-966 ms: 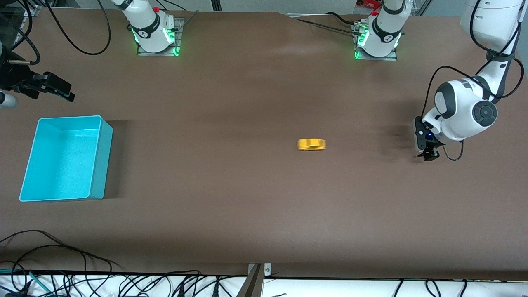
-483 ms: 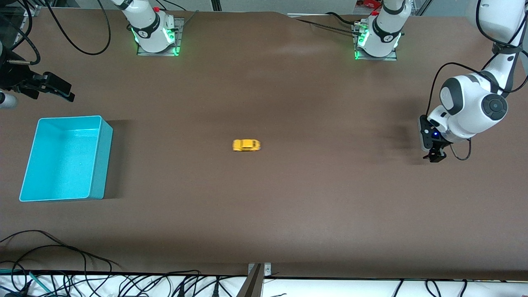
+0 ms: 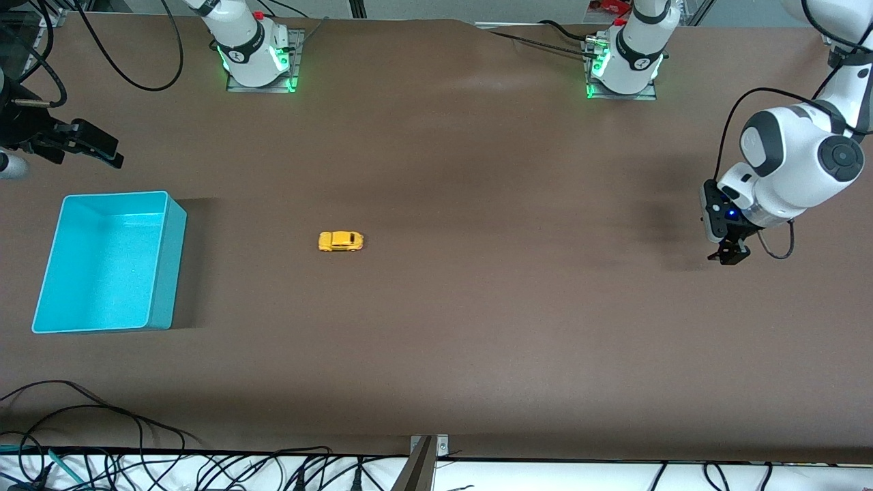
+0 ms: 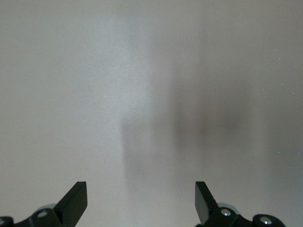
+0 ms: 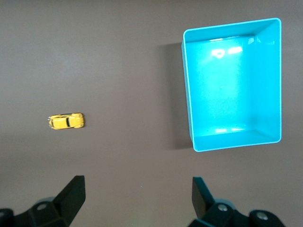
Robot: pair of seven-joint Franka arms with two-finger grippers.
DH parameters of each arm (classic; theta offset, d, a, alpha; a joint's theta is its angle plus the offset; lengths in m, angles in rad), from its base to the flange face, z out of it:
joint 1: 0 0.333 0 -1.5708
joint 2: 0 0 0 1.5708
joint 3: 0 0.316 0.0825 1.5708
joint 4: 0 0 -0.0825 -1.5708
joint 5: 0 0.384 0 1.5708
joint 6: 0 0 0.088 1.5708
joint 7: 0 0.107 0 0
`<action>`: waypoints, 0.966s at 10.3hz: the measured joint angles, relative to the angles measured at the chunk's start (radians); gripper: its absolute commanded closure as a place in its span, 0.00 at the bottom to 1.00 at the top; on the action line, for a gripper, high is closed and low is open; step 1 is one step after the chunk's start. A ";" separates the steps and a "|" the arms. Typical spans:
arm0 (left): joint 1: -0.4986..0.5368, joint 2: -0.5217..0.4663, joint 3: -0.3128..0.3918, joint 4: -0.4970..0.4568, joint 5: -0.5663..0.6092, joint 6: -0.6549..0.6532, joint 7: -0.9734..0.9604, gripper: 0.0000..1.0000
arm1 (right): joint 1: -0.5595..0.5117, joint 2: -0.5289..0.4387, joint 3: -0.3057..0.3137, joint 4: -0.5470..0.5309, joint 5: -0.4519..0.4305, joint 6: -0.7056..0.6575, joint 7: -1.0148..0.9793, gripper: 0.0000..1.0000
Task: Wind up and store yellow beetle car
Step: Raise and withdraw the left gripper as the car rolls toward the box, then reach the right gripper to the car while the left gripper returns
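Yellow beetle car (image 3: pixel 340 241) is the smallest thing here. I take twelve o'clock as toward my bases in the front view.

Largest is the brown table (image 3: pixel 477 341). At nine o'clock from its middle, toward my right arm's end, stands the cyan bin (image 3: pixel 167 266), open-topped, with nothing in it.

My left arm hangs at three o'clock from the table's middle, at its own end. My left gripper (image 3: pixel 731 256) points down over bare table, its fingers (image 4: pixel 75 198) spread wide with nothing between them.

My right gripper (image 3: pixel 106 155) hovers over the table at about twelve o'clock from the bin, near the edge. Its fingers (image 5: pixel 73 191) are also wide apart and hold nothing. The right wrist view looks down on both the bin and the car.

The car stands on its wheels on the table, between the table's middle and the bin, at three o'clock from the bin and well apart from it. It lies lengthwise along the three-to-nine line, and neither gripper touches it.
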 measured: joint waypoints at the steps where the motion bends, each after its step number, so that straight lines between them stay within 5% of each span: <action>1: -0.001 -0.024 0.000 0.001 0.000 -0.017 0.000 0.00 | 0.000 0.000 0.000 0.000 0.000 -0.001 0.000 0.00; 6: -0.029 -0.149 -0.001 0.073 -0.001 -0.204 0.000 0.00 | -0.003 0.010 -0.017 -0.021 0.000 -0.063 0.068 0.00; 10: -0.031 -0.172 -0.003 0.240 -0.001 -0.401 -0.052 0.00 | 0.037 0.092 -0.012 -0.081 0.001 -0.008 0.434 0.00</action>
